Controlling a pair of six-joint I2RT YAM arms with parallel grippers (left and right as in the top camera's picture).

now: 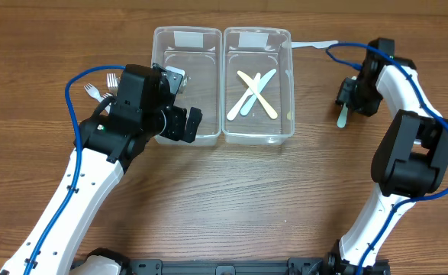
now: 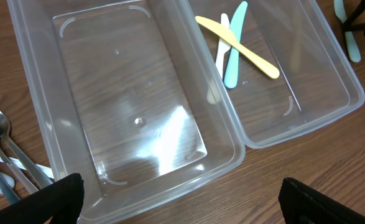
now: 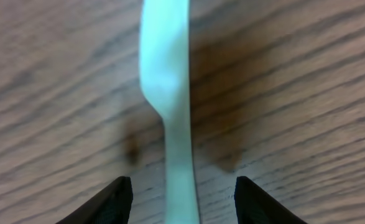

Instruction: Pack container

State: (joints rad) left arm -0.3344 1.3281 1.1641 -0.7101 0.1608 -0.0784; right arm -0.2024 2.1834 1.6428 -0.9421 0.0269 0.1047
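Two clear plastic containers stand side by side. The left container point(image 1: 179, 57) point(image 2: 126, 106) is empty. In the right container point(image 1: 257, 140) point(image 2: 319, 87) three plastic knives point(image 1: 253, 93) point(image 2: 235, 46) lie crossed: yellow, white and mint. My left gripper point(image 1: 179, 103) point(image 2: 182, 202) is open over the left container's near rim, with nothing between its fingers. To the right of the containers a mint knife point(image 1: 343, 116) point(image 3: 166, 81) lies on the table. My right gripper point(image 1: 349, 95) point(image 3: 182, 199) is low over it and open. Its jaws straddle the handle with a gap on each side.
Several metal forks point(image 1: 101, 85) point(image 2: 2, 149) lie on the table left of the containers, close to my left arm. A white plastic utensil point(image 1: 315, 44) lies behind the right container's far right corner. The table is wood-grained.
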